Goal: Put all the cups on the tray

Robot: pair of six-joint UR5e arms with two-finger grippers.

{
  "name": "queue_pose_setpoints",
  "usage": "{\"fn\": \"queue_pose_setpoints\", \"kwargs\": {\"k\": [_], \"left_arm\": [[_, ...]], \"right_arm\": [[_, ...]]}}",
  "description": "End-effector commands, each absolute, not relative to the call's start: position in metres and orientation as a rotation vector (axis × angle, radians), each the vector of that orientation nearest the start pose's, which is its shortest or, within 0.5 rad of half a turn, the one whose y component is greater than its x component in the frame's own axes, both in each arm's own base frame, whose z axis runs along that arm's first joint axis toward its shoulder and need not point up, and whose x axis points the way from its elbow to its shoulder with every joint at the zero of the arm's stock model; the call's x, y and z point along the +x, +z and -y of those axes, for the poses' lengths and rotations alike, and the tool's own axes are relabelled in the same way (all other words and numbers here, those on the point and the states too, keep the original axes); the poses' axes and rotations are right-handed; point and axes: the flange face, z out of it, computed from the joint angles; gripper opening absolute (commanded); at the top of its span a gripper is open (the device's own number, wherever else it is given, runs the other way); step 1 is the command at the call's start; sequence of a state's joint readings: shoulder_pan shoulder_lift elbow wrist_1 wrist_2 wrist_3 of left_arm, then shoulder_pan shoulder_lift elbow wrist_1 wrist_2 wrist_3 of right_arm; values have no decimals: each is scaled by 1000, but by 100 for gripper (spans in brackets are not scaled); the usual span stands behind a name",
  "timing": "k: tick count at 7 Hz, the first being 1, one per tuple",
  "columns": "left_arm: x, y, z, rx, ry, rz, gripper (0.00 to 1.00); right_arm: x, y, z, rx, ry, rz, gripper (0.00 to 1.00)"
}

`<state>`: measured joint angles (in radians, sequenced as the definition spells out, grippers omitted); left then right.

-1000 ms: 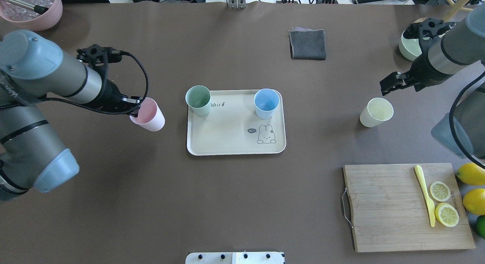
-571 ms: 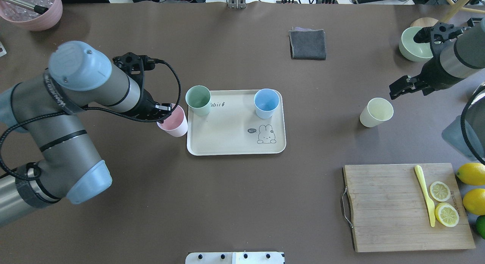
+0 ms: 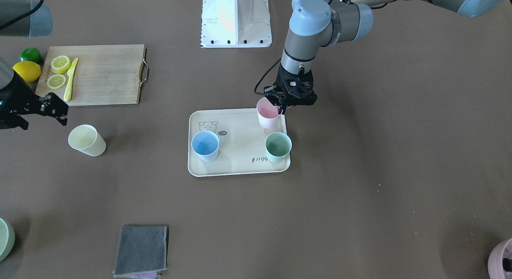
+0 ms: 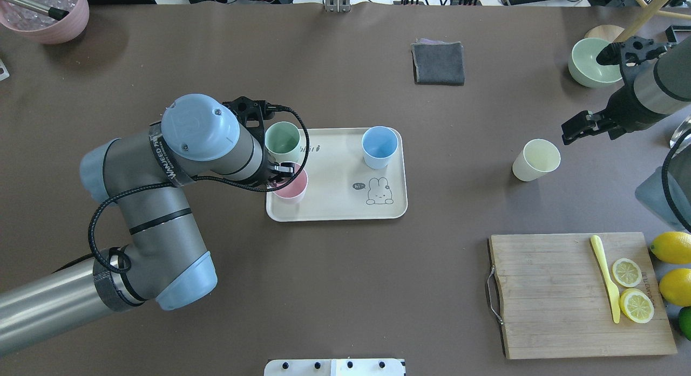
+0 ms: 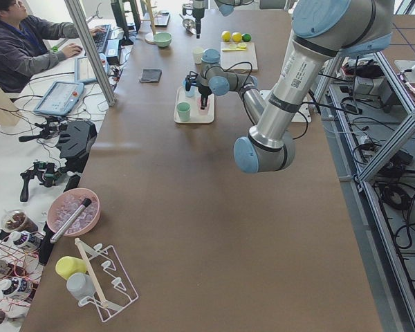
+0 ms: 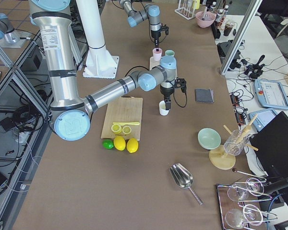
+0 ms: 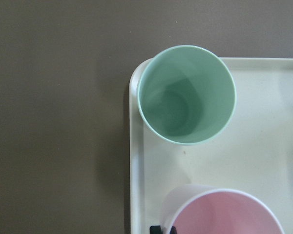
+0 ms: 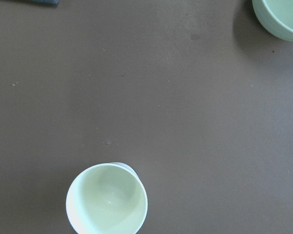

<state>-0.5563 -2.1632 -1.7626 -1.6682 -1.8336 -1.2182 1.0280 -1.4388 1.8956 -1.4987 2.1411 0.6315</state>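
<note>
The cream tray [image 4: 334,203] lies mid-table. On it stand the mint green cup [image 4: 282,141], which also shows in the left wrist view [image 7: 185,95], and the light blue cup [image 4: 379,147]. My left gripper [image 4: 280,173] is shut on the rim of the pink cup [image 4: 291,188] and holds it upright at the tray's near-left corner, next to the mint cup. I cannot tell whether its base touches the tray. The pale yellow cup [image 4: 536,159] stands on the table right of the tray. My right gripper [image 4: 573,129] is open and empty, just beyond and right of it.
A wooden cutting board [image 4: 550,295] with lemon slices and a yellow knife lies near right, with whole lemons [image 4: 672,247] beside it. A folded grey cloth [image 4: 438,63] lies far centre. A pale-green bowl [image 4: 588,68] is far right and a pink pot [image 4: 48,14] far left.
My left arm has carried the pink cup rightward from the table left of the tray to over the tray's near-left corner. My right gripper has drifted a little to the right.
</note>
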Motion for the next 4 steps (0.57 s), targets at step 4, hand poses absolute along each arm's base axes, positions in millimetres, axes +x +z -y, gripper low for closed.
{"fn": "queue_pose_setpoints", "kwargs": {"k": [4], "left_arm": [[350,182,481,217,-49,-925,98]], "right_arm": [[-238,467,526,108,-65,750,96]]}}
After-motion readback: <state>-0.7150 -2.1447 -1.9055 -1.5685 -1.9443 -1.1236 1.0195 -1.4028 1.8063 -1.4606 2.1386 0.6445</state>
